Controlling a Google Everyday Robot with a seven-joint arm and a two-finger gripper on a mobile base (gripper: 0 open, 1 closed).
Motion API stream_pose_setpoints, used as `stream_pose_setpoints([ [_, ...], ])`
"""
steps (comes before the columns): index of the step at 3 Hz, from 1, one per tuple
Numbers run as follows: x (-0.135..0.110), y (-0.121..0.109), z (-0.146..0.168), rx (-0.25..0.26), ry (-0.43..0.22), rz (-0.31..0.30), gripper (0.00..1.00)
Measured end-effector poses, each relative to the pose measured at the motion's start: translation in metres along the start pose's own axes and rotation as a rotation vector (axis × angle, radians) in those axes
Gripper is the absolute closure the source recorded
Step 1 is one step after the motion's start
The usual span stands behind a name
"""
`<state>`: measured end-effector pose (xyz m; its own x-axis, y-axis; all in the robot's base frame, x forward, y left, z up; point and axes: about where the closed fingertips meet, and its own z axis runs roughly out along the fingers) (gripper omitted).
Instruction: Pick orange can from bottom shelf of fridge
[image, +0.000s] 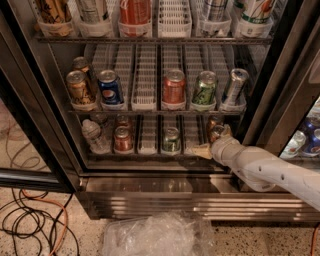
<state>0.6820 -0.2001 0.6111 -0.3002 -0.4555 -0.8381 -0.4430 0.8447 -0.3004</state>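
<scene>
tool at right end of bottom shelf, by the orange can; it is open, not gripping. fridge frame crowds right edge; green can well left.

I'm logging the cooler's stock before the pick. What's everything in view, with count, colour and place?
fridge: one, dark frame, steel grille below.
top-shelf cans: five, mixed colours, tops cut off.
middle-shelf cans: six; two gold, blue, red, green, silver.
bottle: one, clear, bottom shelf left.
red cans: two, bottom shelf, left of centre.
green can: one, bottom shelf middle.
orange cans: two, copper-orange, bottom shelf right.
plastic bag: one, clear, floor in front.
cables: several, black and orange, floor left.
gripper: one, on white arm, at the front orange can.
</scene>
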Motion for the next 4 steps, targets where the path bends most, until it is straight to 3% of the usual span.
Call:
stream_pose_setpoints([
  [1,-0.005,-0.002,-0.003,0.0,0.0,0.0,0.06],
  [2,0.017,-0.007,0.012,0.024,0.054,0.034,0.03],
  [3,0.023,-0.011,0.013,0.036,0.074,0.038,0.0],
  [4,0.029,-0.018,0.016,0.063,0.089,0.039,0.19],
])
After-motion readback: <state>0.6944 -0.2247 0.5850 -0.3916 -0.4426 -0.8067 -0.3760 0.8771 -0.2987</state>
